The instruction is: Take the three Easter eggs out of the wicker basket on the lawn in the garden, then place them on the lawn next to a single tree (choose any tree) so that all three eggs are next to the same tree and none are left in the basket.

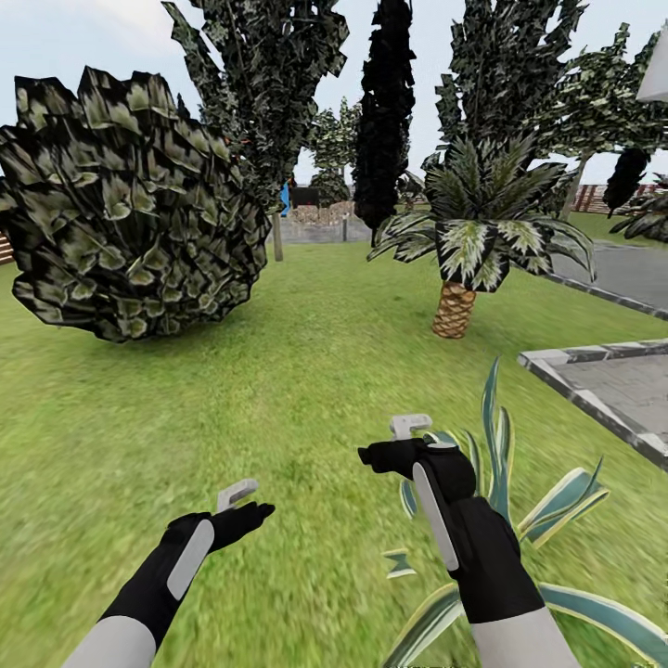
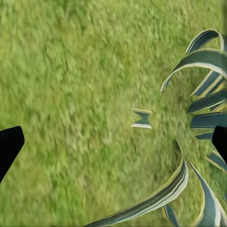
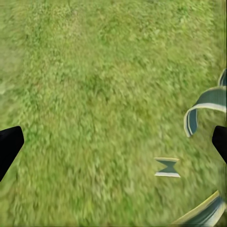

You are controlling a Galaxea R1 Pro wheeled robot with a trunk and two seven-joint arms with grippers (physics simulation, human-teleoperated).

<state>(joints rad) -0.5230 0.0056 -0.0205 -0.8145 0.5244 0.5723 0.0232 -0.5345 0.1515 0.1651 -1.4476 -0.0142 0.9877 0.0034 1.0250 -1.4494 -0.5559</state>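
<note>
Lawn [image 1: 306,371] holds one palm [image 1: 464,250], one bush [image 1: 130,213], two empty end effectors.

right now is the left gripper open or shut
Open and empty: in the left wrist view the left gripper has its dark fingertips at opposite edges, with only lawn and agave leaves between.

Two robot arms show in the head view, each a pale grey-white tube at the forearm that changes to a glossy black casing toward the wrist. A light grey, elongated oval panel runs along the black section of the left arm [image 1: 176,571] and of the right arm [image 1: 464,538]. Each arm ends in black, tapered fingers, on the left [image 1: 249,516] and on the right [image 1: 378,456], with a small pale grey hooked bracket above them; in both wrist views the fingers appear as plain black tips at the picture's edges.
</note>
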